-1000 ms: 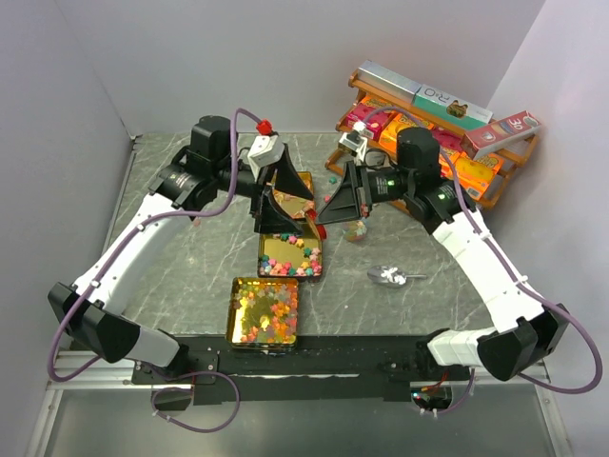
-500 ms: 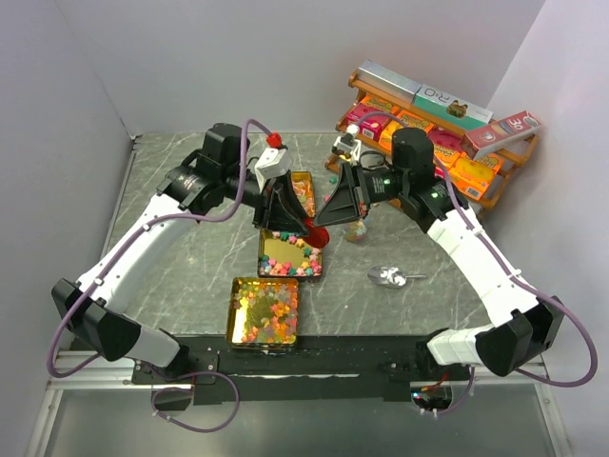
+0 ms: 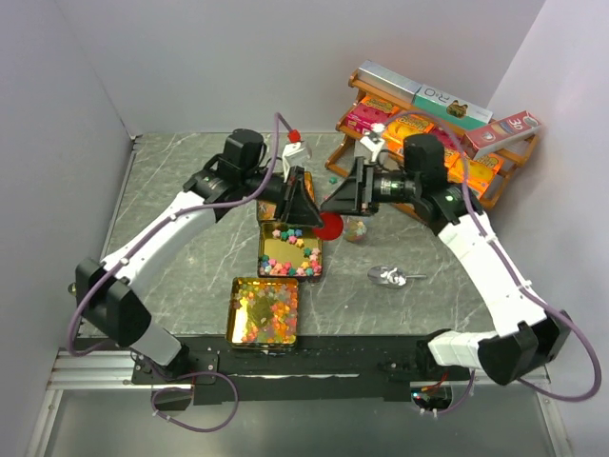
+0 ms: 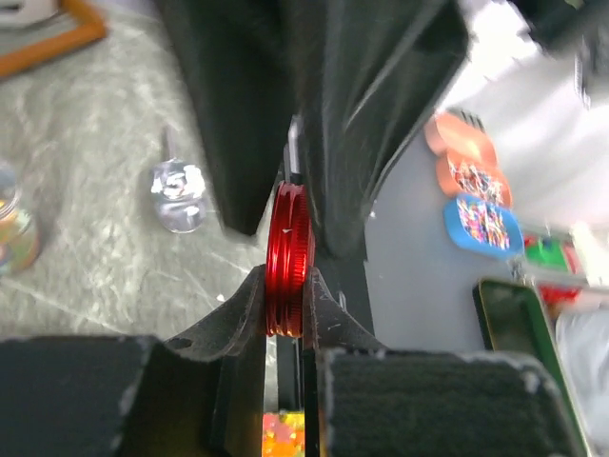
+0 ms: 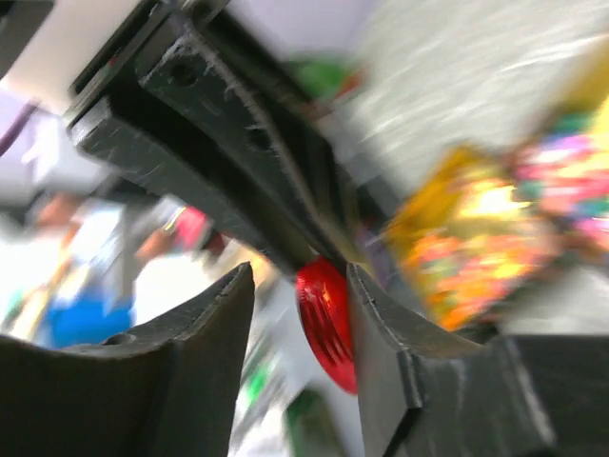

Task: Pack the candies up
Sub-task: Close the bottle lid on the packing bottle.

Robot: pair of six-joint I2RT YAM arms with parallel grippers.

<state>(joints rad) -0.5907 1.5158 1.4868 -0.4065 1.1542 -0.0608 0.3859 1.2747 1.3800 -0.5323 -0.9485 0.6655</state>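
Candies [image 3: 290, 268], small and many-coloured, lay in an open gold tin [image 3: 263, 255] on the worktop [image 3: 190, 257], directly below and just nearward of the red lid [image 4: 288, 238]. More candies filled a second gold tin [image 3: 232, 314], which sat farther from the lid on the same near side, close to the arm bases.

The left hand [image 4: 286, 290] was clenched on the lid, pinching it edge-on between its two fingers, so that the lid was held level above the worktop. The right hand [image 5: 300, 284] faced it from the other side of the lid. Its jaws stood released around the disc: one finger [image 5: 400, 343] lay against or just beside the lid and the other stood apart from it with a clear gap. The two hands met nearly tip to tip at the lid.

A small clear jar [image 3: 356, 229] stood just to the right of the lid, on the worktop. A shiny metal scoop [image 3: 390, 276] lay right of the lid and nearer the arm bases, apart from both tins. A wooden rack of boxes [image 3: 433, 143] stood well beyond the lid, at the far right corner.
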